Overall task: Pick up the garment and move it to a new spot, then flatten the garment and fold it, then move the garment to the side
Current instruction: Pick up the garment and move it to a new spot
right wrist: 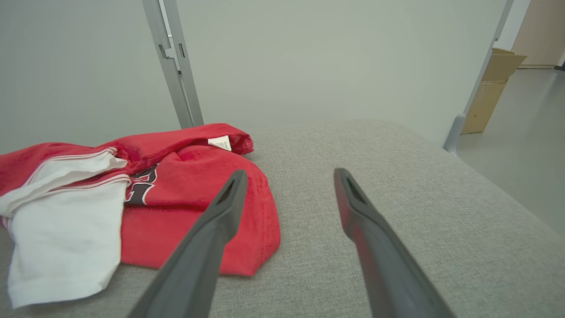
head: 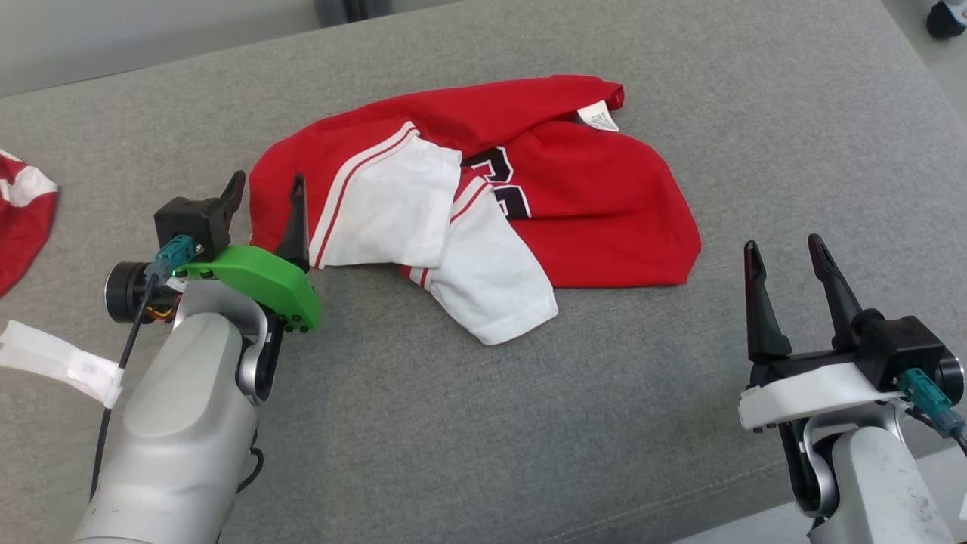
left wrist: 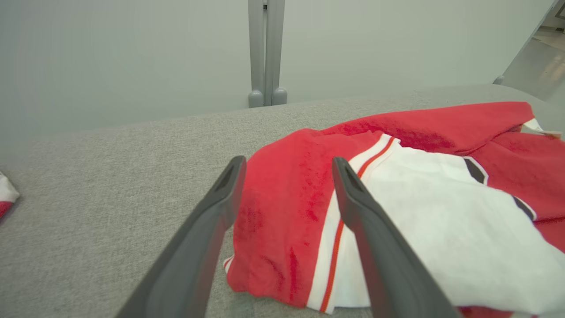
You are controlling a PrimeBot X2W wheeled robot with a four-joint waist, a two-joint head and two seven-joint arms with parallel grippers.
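Observation:
The garment [head: 483, 181], a red jersey with white sleeves and a dark number, lies crumpled on the middle of the grey cushioned surface [head: 453, 423]. My left gripper [head: 268, 181] stands open at the jersey's left edge, with one finger in front of the red cloth and nothing gripped. In the left wrist view the gripper [left wrist: 289, 163] frames the red edge of the garment [left wrist: 282, 212], which lies beyond its tips. My right gripper [head: 783, 243] is open and apart from the jersey, to the right of its hem. In the right wrist view that gripper [right wrist: 290, 173] has the garment [right wrist: 185, 198] to its left.
Another red and white cloth [head: 23, 204] lies at the far left edge. The surface's front edge [head: 755, 483] runs close to my right arm. A grey wall with a metal post [left wrist: 265, 53] stands behind, and a cardboard box [right wrist: 490, 84] sits on the floor to the right.

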